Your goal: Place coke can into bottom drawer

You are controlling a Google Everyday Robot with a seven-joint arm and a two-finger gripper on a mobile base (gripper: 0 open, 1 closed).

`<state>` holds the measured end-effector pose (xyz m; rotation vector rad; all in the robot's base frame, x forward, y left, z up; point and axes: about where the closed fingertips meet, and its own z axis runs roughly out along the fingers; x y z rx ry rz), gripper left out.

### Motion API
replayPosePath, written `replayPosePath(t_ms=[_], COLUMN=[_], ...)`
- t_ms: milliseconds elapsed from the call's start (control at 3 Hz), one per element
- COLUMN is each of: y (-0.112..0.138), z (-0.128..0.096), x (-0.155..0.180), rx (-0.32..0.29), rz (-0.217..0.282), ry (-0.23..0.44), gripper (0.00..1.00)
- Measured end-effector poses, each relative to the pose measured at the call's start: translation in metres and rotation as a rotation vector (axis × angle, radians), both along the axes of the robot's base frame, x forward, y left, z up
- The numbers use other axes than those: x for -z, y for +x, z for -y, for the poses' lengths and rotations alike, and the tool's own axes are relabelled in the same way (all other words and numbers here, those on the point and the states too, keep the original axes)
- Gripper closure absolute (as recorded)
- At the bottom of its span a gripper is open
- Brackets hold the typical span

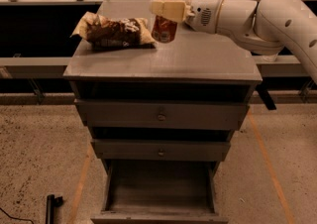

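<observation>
My gripper (pixel 166 11) clasps the coke can (pixel 164 29), well above the bottom drawer (pixel 161 191); a slack hold may drop it early.

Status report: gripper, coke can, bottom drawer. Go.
Gripper shut on coke can above cabinet top. Bottom drawer open, nothing visible inside. Chip bag close beside can, not over the drawer.

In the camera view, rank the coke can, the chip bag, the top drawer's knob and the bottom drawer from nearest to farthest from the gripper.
1. coke can, gripped in the gripper, over the cabinet top.
2. chip bag, lying beside it, toward the picture's left.
3. top drawer's knob, lower, on the cabinet front.
4. bottom drawer, open, lowest of all.
</observation>
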<state>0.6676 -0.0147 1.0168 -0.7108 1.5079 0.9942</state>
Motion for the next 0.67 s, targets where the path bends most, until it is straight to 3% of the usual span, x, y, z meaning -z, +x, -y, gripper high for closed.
replayPosePath(t_ms=[333, 667], y=[-0.012, -0.050], z=[-0.007, -0.037], x=[0.004, 0.012], rx=[-0.004, -0.084], rz=[0.000, 0.014], ry=[0.040, 0.070], gripper=[1.00, 1.00])
